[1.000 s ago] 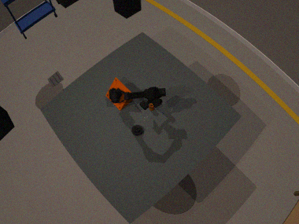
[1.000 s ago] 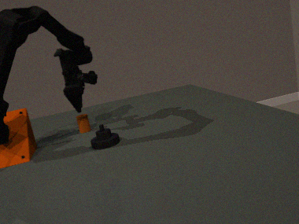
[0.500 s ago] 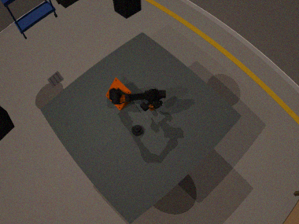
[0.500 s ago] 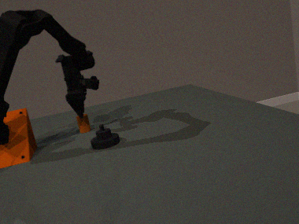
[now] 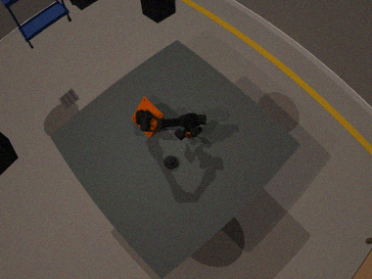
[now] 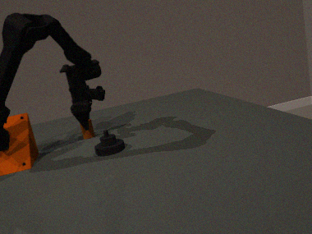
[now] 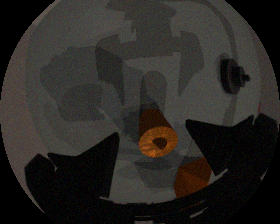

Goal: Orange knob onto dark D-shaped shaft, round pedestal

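Note:
The orange knob stands upright on the table, its hole facing up in the wrist view. My gripper is open and points down, with its fingertips around the knob's upper part and one finger to each side. In the wrist view a gap shows between the knob and each finger. The dark round pedestal stands a short way from the knob, with its bare shaft pointing up. The shaft's flat side cannot be made out.
The orange base mount of the arm stands on the grey-green table. Shadows of the arm fall across the table around the knob and pedestal. A blue cart stands on the floor beyond the table.

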Controlling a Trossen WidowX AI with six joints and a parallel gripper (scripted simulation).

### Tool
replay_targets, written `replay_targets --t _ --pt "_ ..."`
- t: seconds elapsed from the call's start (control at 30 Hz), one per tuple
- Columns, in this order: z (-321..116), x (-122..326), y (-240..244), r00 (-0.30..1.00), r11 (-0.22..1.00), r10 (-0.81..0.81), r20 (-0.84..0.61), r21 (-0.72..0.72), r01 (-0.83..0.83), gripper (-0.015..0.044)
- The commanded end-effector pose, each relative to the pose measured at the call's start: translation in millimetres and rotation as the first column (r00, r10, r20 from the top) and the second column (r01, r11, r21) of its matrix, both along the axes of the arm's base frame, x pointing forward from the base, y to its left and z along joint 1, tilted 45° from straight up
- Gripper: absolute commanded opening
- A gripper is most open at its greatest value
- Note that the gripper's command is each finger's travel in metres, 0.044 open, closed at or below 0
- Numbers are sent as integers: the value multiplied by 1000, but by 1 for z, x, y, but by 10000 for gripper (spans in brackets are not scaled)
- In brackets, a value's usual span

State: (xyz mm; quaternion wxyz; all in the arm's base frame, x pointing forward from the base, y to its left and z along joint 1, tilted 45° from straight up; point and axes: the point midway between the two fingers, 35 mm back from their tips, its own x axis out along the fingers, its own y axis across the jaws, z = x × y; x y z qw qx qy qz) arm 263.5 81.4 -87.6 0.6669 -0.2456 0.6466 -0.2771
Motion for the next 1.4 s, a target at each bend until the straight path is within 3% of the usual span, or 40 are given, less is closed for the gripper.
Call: replay_targets --t 0.0,0.43,0.77,1.0,1.17,1.37 --pt "-6 -2 -8 1000 1000 4 -10 -9 -4 440" --pt "-18 -3 -21 1000 1000 3 -10 -11 -4 440" --pt "-18 -3 -21 1000 1000 3 -10 -11 -4 177" --pt "-18 -3 -21 1000 1000 3 -10 -11 -4 131" --pt "-12 9 -2 999 999 26 48 44 -29 0" --pt "5 10 17 999 999 23 33 39 -24 0"
